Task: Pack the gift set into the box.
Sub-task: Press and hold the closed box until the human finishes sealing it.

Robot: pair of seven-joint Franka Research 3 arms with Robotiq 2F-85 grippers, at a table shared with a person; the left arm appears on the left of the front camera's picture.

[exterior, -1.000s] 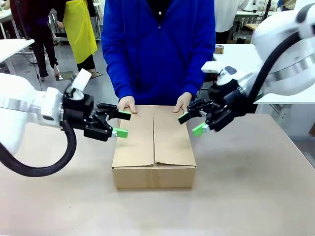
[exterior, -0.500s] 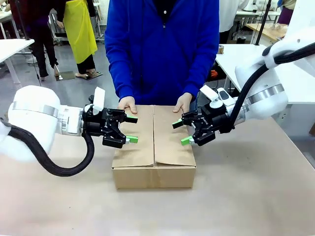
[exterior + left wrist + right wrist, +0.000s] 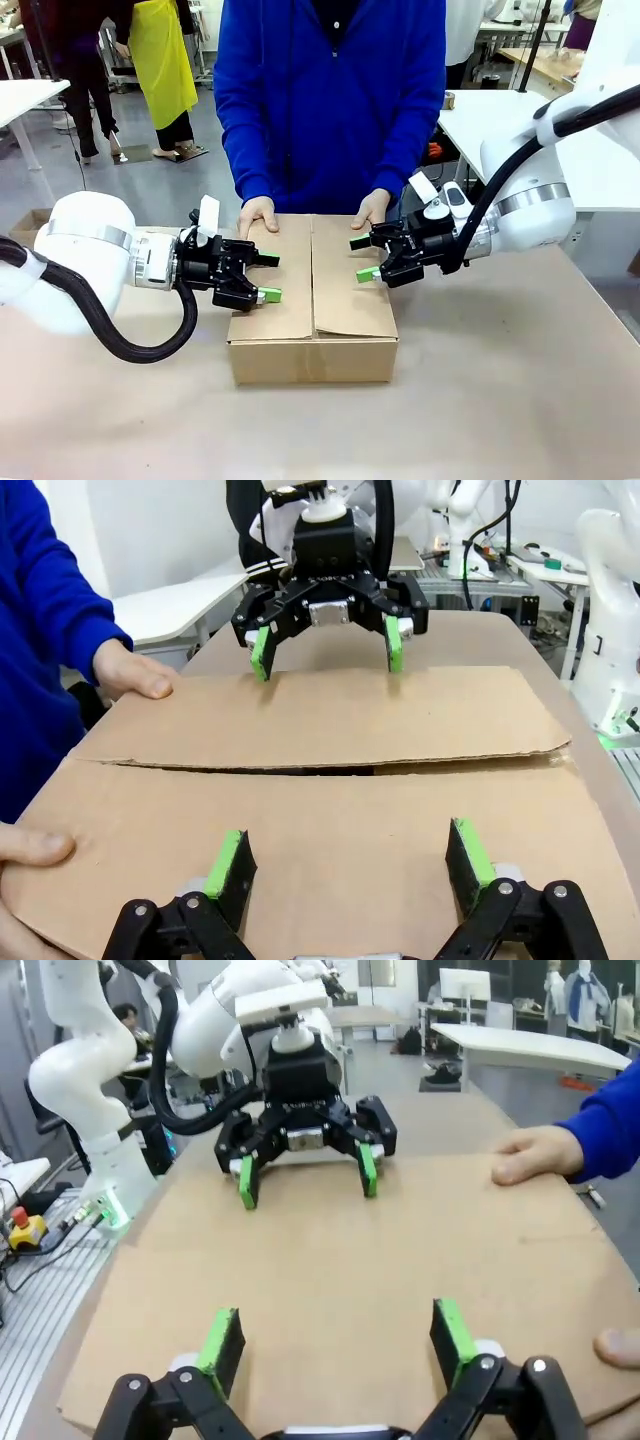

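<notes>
Both grippers have closed in on the box since a second ago. The left gripper [image 3: 269,277] has slid from beside the carton to over its left flap [image 3: 272,305]. The right gripper [image 3: 364,259] has dropped and come inward over the right flap [image 3: 352,305].

Nearest me, the box [image 3: 312,360] sits square on the table [image 3: 500,390], front wall to the camera. Its two long flaps are folded flat and meet along a seam [image 3: 300,769] down the middle. With the flaps down I judge the gift set is already inside, though the thin gap at the seam is too dark in my left wrist camera to confirm it.

Each gripper reaches in level from its own side, fingers spread wide and holding nothing, green pads close at the cardboard. The two face each other across the seam, one arm per flap. I read that pose as meant to press the flaps down and keep them shut. The seam gapes a little along one stretch, which is likely why the hold is wanted.

Farther back, the person rests a hand [image 3: 258,212] on the left flap's far corner and a second hand [image 3: 372,208] on the right flap's. Both lie palm down, and I'd say they steady the carton so it won't slide while the arms bear on it.
</notes>
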